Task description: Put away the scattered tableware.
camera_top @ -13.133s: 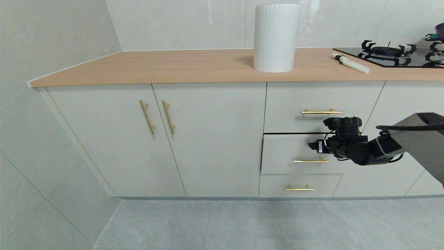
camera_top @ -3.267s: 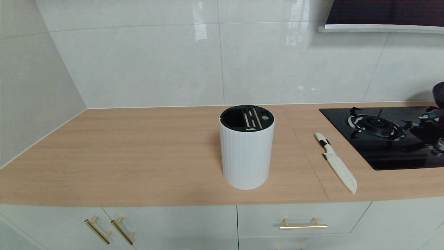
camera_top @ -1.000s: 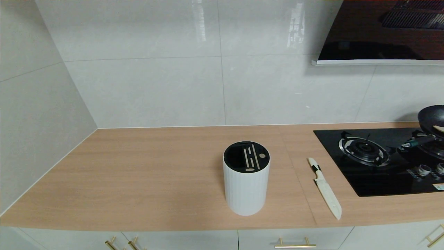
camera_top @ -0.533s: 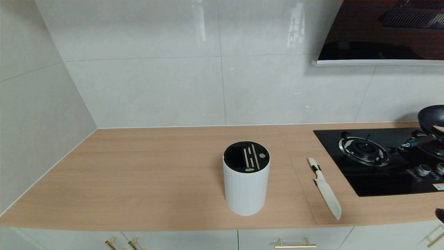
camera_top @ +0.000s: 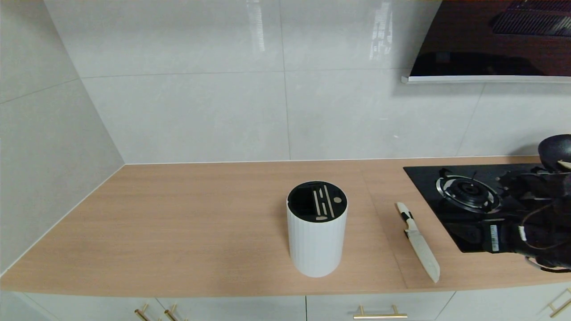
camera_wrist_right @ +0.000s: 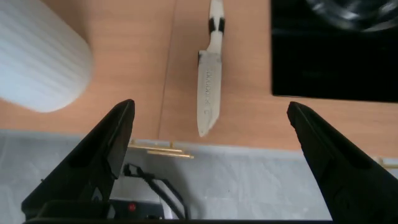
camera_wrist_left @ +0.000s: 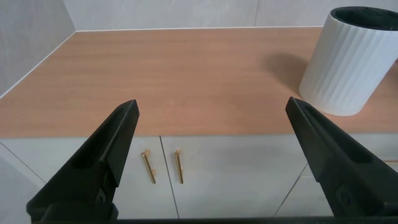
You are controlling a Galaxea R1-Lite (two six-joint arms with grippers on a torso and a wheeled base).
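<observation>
I hold the right gripper, wide open and empty, right of the knife, aimed to straddle it for the holder.

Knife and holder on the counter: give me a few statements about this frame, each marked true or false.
The knife lies flat on the countertop, between the white holder and the hob. True.
The knife's blade tip points toward the wall. False: the handle is nearer the wall, the tip nearer the front edge.
The right end effector is open and holds nothing. True.
The holder lies tipped over. False: it stands upright.
</observation>
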